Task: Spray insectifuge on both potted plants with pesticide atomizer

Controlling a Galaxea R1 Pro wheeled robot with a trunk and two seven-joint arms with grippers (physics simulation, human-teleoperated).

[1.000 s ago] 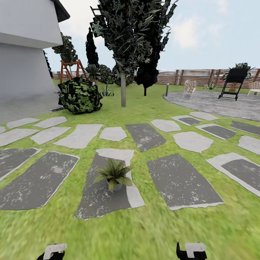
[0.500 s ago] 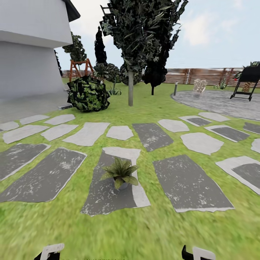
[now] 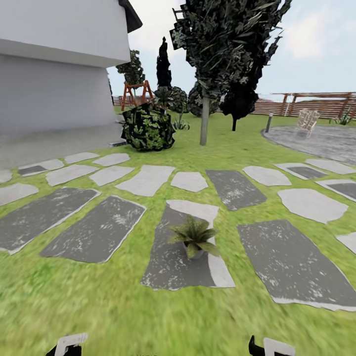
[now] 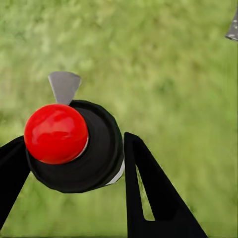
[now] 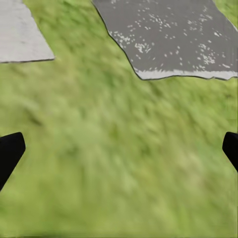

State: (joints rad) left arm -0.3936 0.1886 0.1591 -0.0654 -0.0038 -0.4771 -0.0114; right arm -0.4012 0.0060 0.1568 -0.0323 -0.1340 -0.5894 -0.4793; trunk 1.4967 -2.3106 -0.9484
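My left gripper (image 4: pixel 74 163) is clamped on the pesticide atomizer (image 4: pixel 74 146), one black finger pressed to each side of its dark round body. My left wrist camera looks nearly straight down the bottle's length, so its long axis runs away from the lens toward the grass. A red ball sits on the end nearest the lens, and a pale grey tab pokes out past the body's far edge. My right gripper (image 5: pixel 119 148) hangs over the lawn (image 5: pixel 119 163) with its fingers spread wide, only the two black tips showing at the frame's edges and nothing between them. In the head view both wrists peek in at the bottom edge.

Ahead of me, one potted plant (image 3: pixel 194 236) stands upright on a dark stepping stone (image 3: pixel 173 262), its pointed leaves fanning out in all directions. More grey stones lie across the grass beyond it. Farther off stand a rounded dark bush (image 3: pixel 147 127), a tall tree (image 3: pixel 203 118) and the house wall (image 3: pixel 54 94), with the brown slatted fence (image 3: pixel 306 105) at the back.
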